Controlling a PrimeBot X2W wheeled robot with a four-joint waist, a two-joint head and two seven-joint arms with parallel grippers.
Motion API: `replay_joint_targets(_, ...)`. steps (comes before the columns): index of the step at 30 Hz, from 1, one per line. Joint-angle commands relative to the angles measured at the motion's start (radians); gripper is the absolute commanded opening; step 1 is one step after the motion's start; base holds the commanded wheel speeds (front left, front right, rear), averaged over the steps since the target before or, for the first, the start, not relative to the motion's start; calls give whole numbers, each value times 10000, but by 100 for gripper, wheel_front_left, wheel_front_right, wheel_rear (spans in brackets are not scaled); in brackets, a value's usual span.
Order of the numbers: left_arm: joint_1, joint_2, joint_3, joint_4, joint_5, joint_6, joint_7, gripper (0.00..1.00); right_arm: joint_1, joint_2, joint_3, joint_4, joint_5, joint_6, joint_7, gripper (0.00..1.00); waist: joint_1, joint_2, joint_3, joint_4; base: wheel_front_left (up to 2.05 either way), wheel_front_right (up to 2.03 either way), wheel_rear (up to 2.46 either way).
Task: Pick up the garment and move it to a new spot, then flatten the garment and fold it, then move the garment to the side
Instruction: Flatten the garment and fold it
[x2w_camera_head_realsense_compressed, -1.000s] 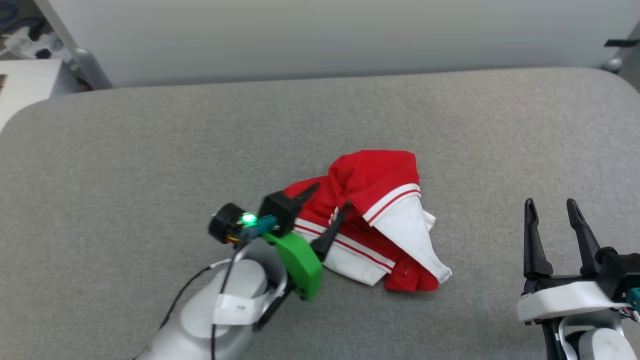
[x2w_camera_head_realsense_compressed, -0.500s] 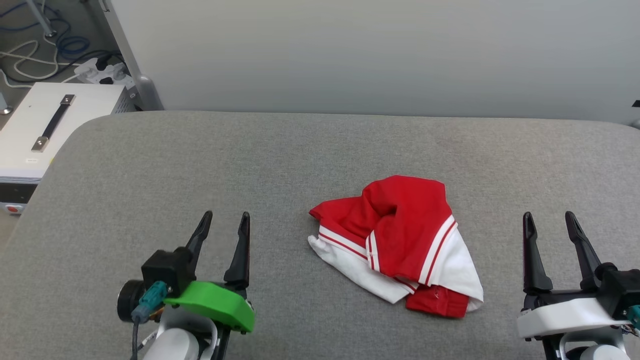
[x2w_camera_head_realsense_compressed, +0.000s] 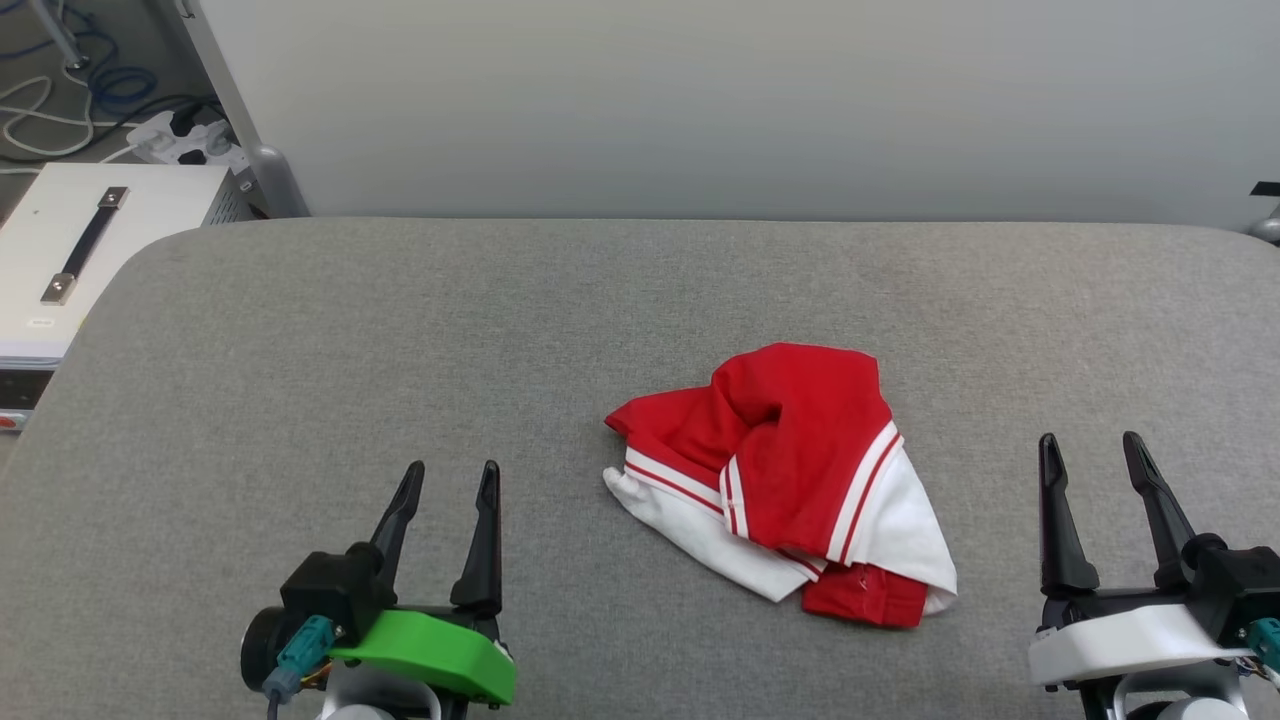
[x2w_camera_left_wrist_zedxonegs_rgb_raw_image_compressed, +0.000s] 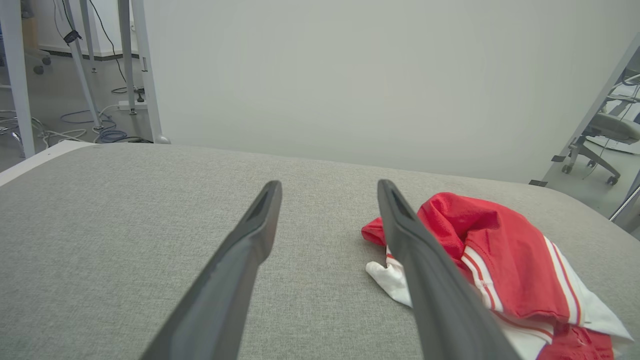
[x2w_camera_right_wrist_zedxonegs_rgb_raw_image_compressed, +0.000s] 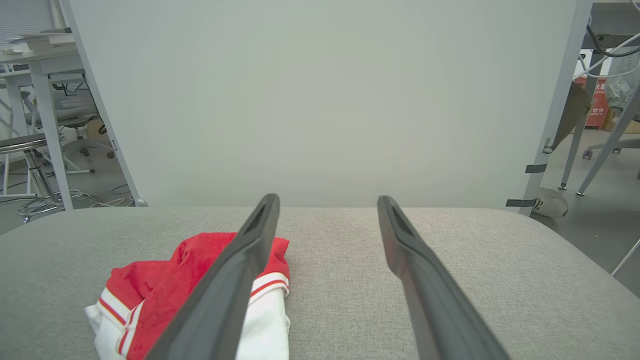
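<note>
Left gripper (x2w_camera_head_realsense_compressed: 452, 467): at the near edge of the table, lower left of the head view, with a green cover at its wrist. Its two dark fingers stand wide apart with nothing between them, tips over bare grey cloth.
Right gripper (x2w_camera_head_realsense_compressed: 1090, 440): at the near edge, lower right, with a white cover at its wrist. Its fingers are spread just as wide and are empty.
Garment (x2w_camera_head_realsense_compressed: 790, 470): lies in a crumpled heap on the table between the two grippers, apart from both and touched by neither.
Garment condition: red cloth is bunched on top. White cloth with red-and-white striped trim spills out along the near side.
Table (x2w_camera_head_realsense_compressed: 300, 330): grey fabric top with rounded far corners.
Panel (x2w_camera_head_realsense_compressed: 700, 100): plain and pale, upright behind the table's far edge.
Case (x2w_camera_head_realsense_compressed: 110, 215): white with a dark strap handle on top, beside the table's far left corner.
Cables (x2w_camera_head_realsense_compressed: 50, 90): loose on the floor beyond the case, next to a power strip (x2w_camera_head_realsense_compressed: 185, 140).
</note>
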Motion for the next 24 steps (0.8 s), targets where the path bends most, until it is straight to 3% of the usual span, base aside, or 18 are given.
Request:
replay_joint_targets(1,-30,-122,145,27,-29,-109,-58,100,65,-30,28,-47,-49,-11,-23,100,1,0,63,-57,0,0,0)
replay_joint_targets(8,-678,-254,-107,733,-148,-418,228,100,-55,-30,51,-76,-167,-11,-23,100,1,0,445,-245,0,0,0)
replay_joint_targets(10,-1046,-265,-282,995,-261,-418,1033,100,-99,-30,43,-93,-206,-11,-23,100,1,0,611,-294,0,0,0)
replay_joint_targets(17,-2097,-203,-1209,1381,-679,-442,5706,100,-343,-30,146,-153,-311,-11,-23,100,1,0,1389,-516,0,0,0)
replay_joint_targets(21,-2614,-206,-1286,1266,-647,-60,6828,100,-577,-30,281,-198,-326,-11,-23,100,1,0,1872,-739,0,0,0)
replay_joint_targets(24,-2862,-229,-1429,1340,-805,-58,7454,100,-726,-30,353,-210,-325,-11,-23,100,1,0,2179,-909,0,0,0)
